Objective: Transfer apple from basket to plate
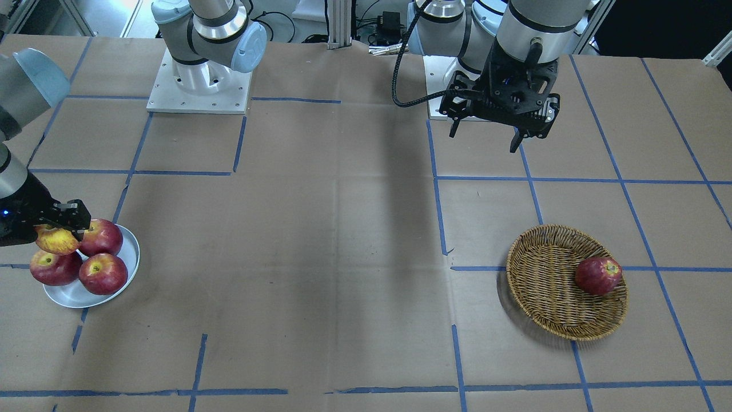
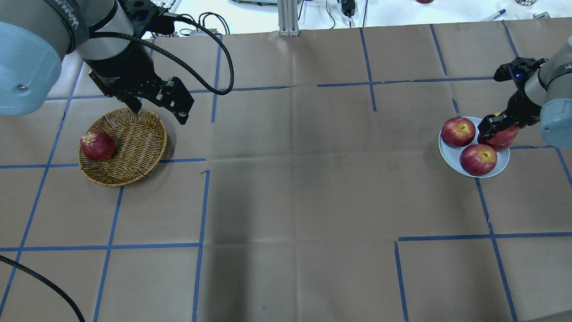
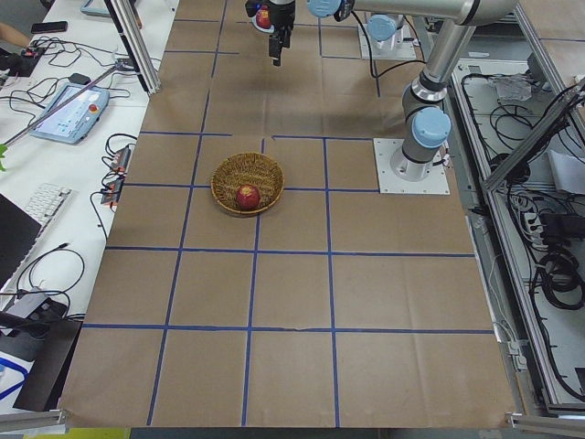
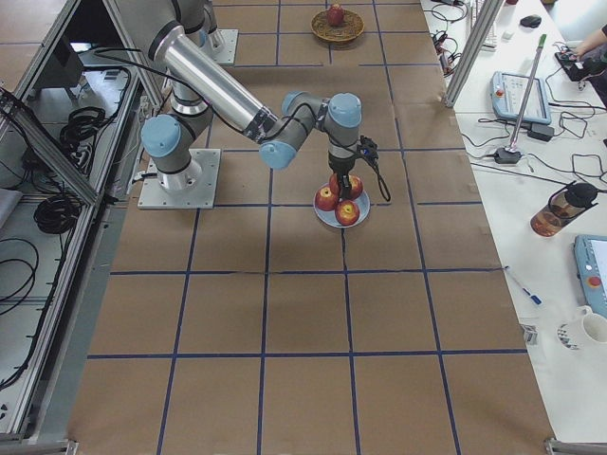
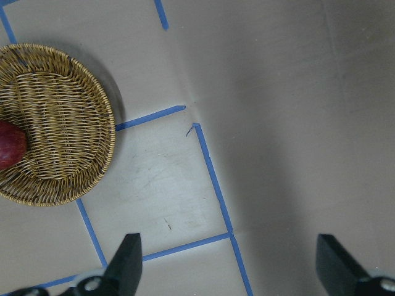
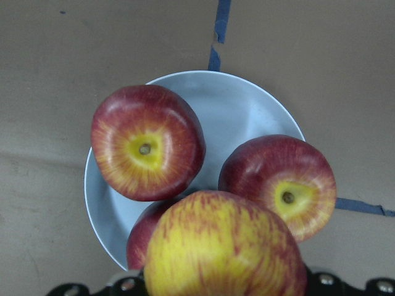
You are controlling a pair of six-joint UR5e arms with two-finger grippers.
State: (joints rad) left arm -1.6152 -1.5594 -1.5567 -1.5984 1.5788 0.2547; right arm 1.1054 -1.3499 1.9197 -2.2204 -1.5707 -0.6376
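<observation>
Right gripper [image 1: 62, 224] clamped on the apple [image 1: 56, 240], over the plate [image 1: 74, 294]. Three red apples [image 1: 103, 273] crowd it. Best to lower into the hollow between them and release slowly, or it may roll off. Left gripper [image 1: 485, 140] spread wide, above the table near the basket [image 1: 537, 320]. Brown paper table [image 1: 343, 257], blue tape grid; cables beyond.

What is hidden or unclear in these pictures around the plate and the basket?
Right wrist view: the yellow apple hides the fingertips of the right gripper and most of one red apple.
Left wrist view: the edge cuts off the basket and the apple inside.
</observation>
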